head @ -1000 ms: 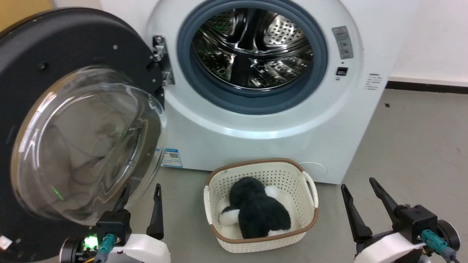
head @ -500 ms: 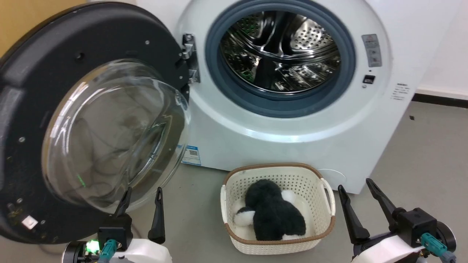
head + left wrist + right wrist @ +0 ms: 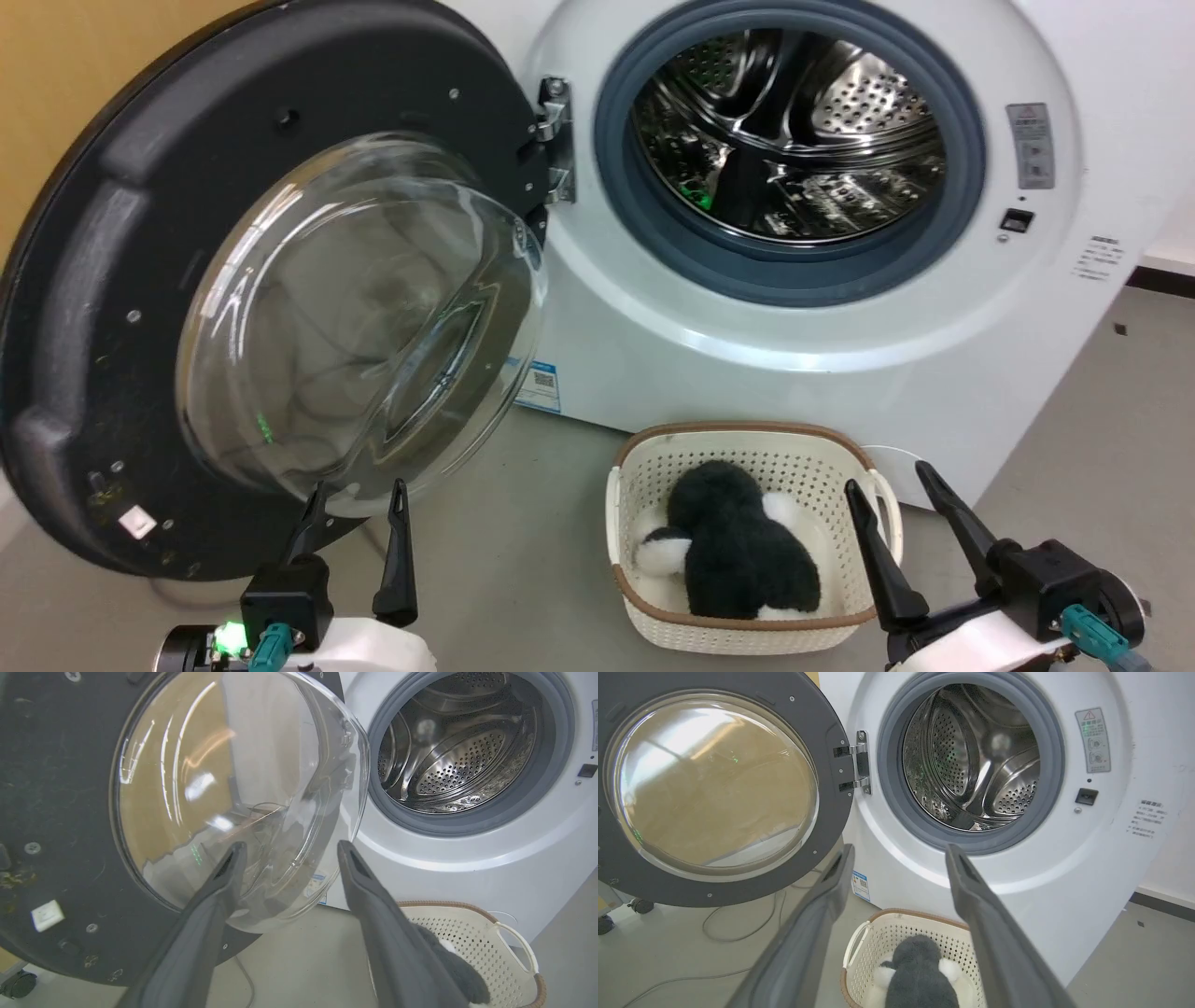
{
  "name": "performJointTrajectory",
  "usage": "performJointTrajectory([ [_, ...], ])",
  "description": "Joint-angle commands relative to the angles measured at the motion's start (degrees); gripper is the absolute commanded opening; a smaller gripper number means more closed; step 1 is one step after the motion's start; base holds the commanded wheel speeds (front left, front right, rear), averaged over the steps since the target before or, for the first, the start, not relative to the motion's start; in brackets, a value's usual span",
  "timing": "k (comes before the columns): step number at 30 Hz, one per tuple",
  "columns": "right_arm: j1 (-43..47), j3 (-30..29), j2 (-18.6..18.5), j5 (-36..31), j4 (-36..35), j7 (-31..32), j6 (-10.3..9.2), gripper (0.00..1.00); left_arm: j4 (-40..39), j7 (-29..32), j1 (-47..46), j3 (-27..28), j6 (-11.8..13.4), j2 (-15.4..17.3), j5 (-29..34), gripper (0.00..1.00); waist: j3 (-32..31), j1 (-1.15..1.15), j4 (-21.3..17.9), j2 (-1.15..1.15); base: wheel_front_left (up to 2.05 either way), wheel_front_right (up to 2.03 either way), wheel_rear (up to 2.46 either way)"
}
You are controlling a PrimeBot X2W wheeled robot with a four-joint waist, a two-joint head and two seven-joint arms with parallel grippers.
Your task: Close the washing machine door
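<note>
The door (image 3: 121,280) stands wide open, to your left of the machine (image 3: 747,373); it hangs from a metal hinge (image 3: 555,140) beside the round opening, where the steel drum (image 3: 794,140) lies bare. As far as the views show, none of the closing is done yet. What remains is the whole swing, rightwards across the opening, and a press until the latch catches.

The door's inner face points out towards you and a little to your right, with its clear glass bowl (image 3: 364,317) bulging forward from the black rim. The door is round, so it has no true long axis; its flat plane stands upright and the hinge line runs up and down along its right edge.

Your left tool (image 3: 358,485) sits low in front of the bowl's lower edge; its fingers are spread and grasp nothing. Whether a fingertip touches the door, you cannot tell. Your right tool (image 3: 887,476) is well apart from the door, at the lower right, fingers likewise spread and empty.

A cream basket (image 3: 747,427) with a black-and-white plush toy (image 3: 738,551) inside stands on the floor, just before the machine and below the opening.
</note>
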Motion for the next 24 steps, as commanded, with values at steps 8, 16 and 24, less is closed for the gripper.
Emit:
performJointTrajectory([
  [8,-1.76,2.32,-1.14,1.67,1.31,-1.34,0.03,1.0,-1.36,-1.45,1.88,0.19,1.64,0.08,-0.76,1.0,0.65,0.0,2.47,0.0,0.0,0.0,0.0],
  [16,-3.44,4.16,-1.71,2.85,2.36,-2.3,0.03,1.0,-2.19,-2.41,2.95,0.11,2.53,0.05,-1.12,1.0,1.11,0.0,4.66,0.0,0.0,0.0,0.0],
  [24,-4.31,5.75,-2.09,4.0,3.13,-3.26,0.03,1.0,-2.85,-3.36,3.63,-0.1,3.57,0.03,-1.38,1.0,1.39,0.0,6.73,0.0,0.0,0.0,0.0],
])
